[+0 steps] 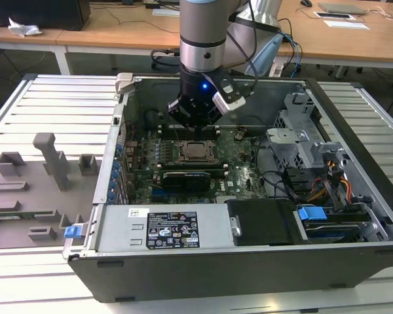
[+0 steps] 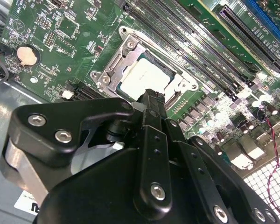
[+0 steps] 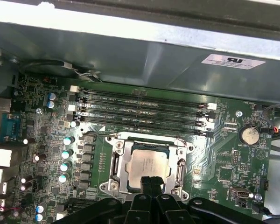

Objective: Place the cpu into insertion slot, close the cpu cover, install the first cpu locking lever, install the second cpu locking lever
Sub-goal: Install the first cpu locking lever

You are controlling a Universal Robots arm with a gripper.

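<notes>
Computer case [image 1: 216, 275], exterior view: open-topped, on a slatted counter [image 1: 52, 104], with the labelled power supply [image 1: 157, 229] along its near wall.
- Motherboard [image 1: 242, 176]: green, on the case floor beyond the power supply.
- Insertion slot [image 1: 185, 159]: near the middle of the motherboard. The cpu [image 1: 198, 152] lies in it, silver top showing.
- Hand [image 1: 195, 124]: black, on the grey arm, hanging just above the insertion slot on its far side.
- Grey moulded fixture [image 1: 33, 190]: on the counter, well apart from the insertion slot, toward the exterior view's left.

Second wrist view:
- Hand [image 2: 151, 99]: fingers drawn together with nothing between them. The tips are over the cpu's [image 2: 140, 77] near edge, but contact cannot be told.
- Cpu cover [image 2: 113, 65]: silver frame lying flat around the cpu, within the insertion slot [image 2: 124, 32].
- Memory slots [image 2: 200, 51]: long and black, just beside the insertion slot.
- Coin cell [image 2: 27, 55]: on the board, apart from the insertion slot.

First wrist view:
- Hand [image 3: 152, 183]: two fingertips side by side at the edge of the cpu [image 3: 147, 163].
- Cpu cover [image 3: 123, 165]: down over the insertion slot [image 3: 113, 189], the cpu showing through its window.
- Memory slots [image 3: 140, 109]: four rows beside the insertion slot.
- Locking levers: position not discernible.
</notes>
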